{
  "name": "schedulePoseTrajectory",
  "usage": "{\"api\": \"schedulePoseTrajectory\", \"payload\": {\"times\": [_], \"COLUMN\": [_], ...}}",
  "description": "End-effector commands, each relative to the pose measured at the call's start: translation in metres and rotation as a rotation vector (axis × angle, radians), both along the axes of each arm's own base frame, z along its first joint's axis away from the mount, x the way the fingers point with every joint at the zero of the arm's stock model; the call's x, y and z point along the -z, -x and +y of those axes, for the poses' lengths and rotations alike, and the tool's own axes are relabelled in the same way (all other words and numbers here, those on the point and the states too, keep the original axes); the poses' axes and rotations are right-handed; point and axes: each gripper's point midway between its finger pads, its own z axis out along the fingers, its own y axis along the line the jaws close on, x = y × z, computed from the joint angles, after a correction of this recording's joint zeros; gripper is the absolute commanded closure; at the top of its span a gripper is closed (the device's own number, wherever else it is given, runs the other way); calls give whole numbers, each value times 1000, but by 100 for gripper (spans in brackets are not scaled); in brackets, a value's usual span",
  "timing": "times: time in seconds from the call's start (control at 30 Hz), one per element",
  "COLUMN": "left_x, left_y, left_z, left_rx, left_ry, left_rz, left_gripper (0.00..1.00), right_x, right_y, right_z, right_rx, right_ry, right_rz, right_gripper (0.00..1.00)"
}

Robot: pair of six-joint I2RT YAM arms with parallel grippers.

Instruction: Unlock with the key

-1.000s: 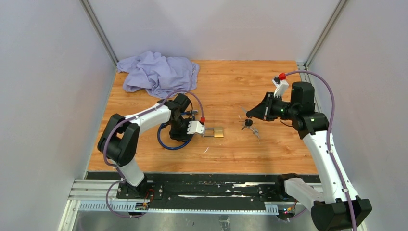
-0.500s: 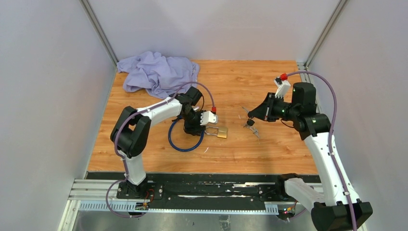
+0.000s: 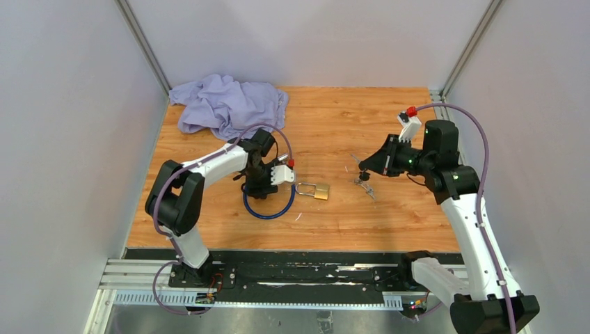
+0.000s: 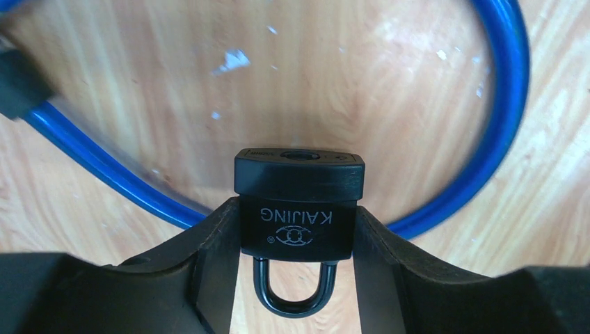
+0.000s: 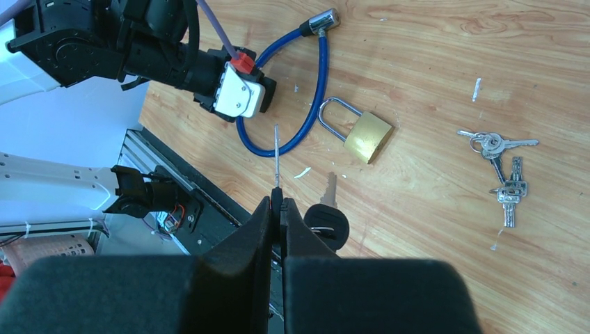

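The left end effector is found lowered at centre-left, clamped on a black padlock. The right end effector, at centre-right, is pinched on a key.

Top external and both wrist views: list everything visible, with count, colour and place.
table: one, wood-grain, under everything
cloth: one, lilac, crumpled at the far left corner
cable lock: one, blue, looped beside the left arm
brass padlock: one, gold with silver shackle, lying mid-table
key bunch: one, silver, lying right of the brass padlock
black padlock: one, black, in the left grip
thin key: one, silver, in the right grip
black-headed key: one, beside the thin key
left end effector: closed on the black padlock
right end effector: closed on the thin key
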Motion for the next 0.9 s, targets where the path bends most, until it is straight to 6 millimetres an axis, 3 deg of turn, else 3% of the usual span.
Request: {"api": "schedulePoseTrajectory", "payload": {"times": [0.0,0.23,0.27,0.3,0.47,0.6,0.73,0.87], "left_x": [-13,1,2,2,-6,-30,-75,-137], "left_y": [11,12,12,13,11,0,-26,-60], "left_z": [2,0,1,2,4,5,12,22], "left_rx": [9,-25,-21,-14,23,4,-100,-270], "left_ry": [41,44,41,42,47,66,60,75], "left_rz": [-15,20,19,16,-15,-77,-215,-403], "left_gripper": [77,23,8,1,2,2,2,2], "right_x": [-9,-11,-12,-12,-12,-13,-12,-10], "right_y": [7,8,9,9,11,11,11,10], "right_z": [2,2,2,2,1,1,0,1], "right_rx": [-15,-12,-12,-11,-11,-9,-6,-10], "right_ry": [-2,-7,-6,-4,-1,-1,6,6], "right_rz": [-26,-27,-29,-29,-30,-33,-32,-24], "right_gripper": [99,99,99,99,99,99,99,99]}}
